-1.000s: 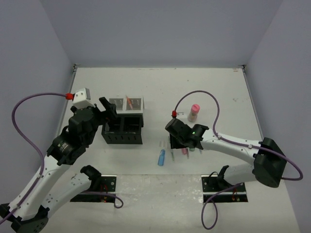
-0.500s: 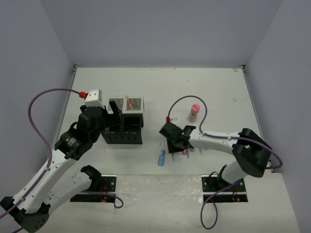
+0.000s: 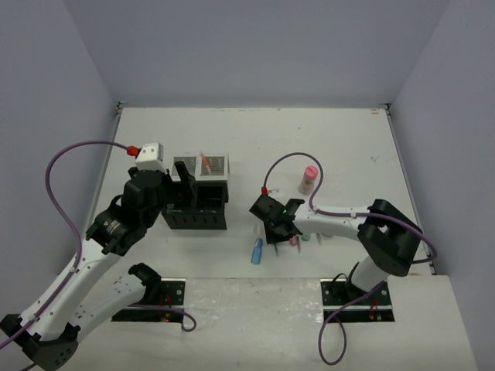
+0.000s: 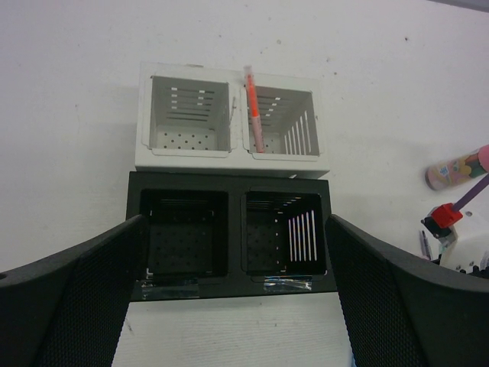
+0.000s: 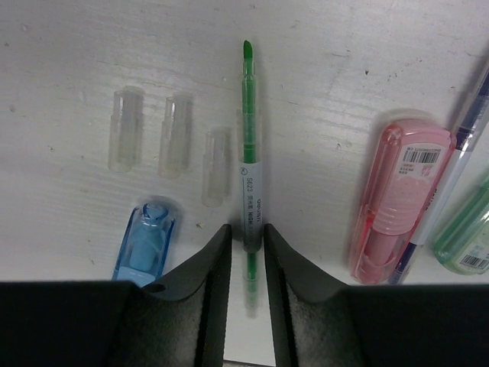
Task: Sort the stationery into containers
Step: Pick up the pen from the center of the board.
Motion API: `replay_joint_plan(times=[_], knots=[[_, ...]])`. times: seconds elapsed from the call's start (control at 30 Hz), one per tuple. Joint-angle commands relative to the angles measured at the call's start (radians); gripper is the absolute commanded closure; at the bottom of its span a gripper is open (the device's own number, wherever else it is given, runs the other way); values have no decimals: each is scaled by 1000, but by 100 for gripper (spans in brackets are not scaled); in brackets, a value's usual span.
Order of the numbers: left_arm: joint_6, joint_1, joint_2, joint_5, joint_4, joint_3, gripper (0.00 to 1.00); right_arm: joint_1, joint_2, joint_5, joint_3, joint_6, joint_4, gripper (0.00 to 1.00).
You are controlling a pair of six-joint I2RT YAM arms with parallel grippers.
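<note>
1. In the right wrist view, 3 clear caps (image 5: pixel 174 136) lie left of the green pen (image 5: pixel 249 176), crowding that side.
2. A pink case (image 5: pixel 393 200) blocks its right.
3. Bare table (image 3: pixel 255 135) fills the overhead frame's upper middle.

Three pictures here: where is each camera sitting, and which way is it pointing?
Top external: above and behind the arms, looking down at the table; both arms show.
Left wrist: on the left arm, looking down at the organiser; left gripper fingers wide apart.
Right wrist: close over the table; right gripper fingers on either side of a green pen.
Shared: the organiser, also the blue capsule.
</note>
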Motion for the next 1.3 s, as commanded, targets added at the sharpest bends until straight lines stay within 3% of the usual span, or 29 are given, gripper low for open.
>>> replay_joint_plan(times=[0.0, 0.07, 0.13, 0.2, 0.37, 0.77, 0.93, 1.07, 1.17, 1.27], knots=[[46, 7, -7, 24, 25, 30, 0, -14, 47, 0, -20, 20, 18, 78], [48, 6, -5, 29, 22, 35, 0, -19, 41, 0, -25, 22, 18, 83], [52, 6, -3, 37, 21, 41, 0, -22, 36, -1, -27, 22, 18, 96], [53, 6, -7, 45, 20, 42, 0, -24, 27, -4, -33, 23, 18, 100], [53, 7, -15, 72, 26, 39, 0, -23, -35, 16, -44, 41, -13, 100], [43, 6, 29, 206, 77, 85, 0, -22, -390, 115, -2, 44, -220, 100], [50, 4, 141, 283, 72, 226, 0, -24, -563, 181, 61, 18, -305, 100], [11, -61, 253, 262, 73, 292, 0, -24, -640, 223, 95, 6, -338, 100], [-36, -169, 326, 139, 80, 289, 0, -22, -681, 252, 94, 6, -364, 100], [-87, -243, 377, 108, 91, 265, 0, -24, -718, 270, 80, 9, -380, 100]])
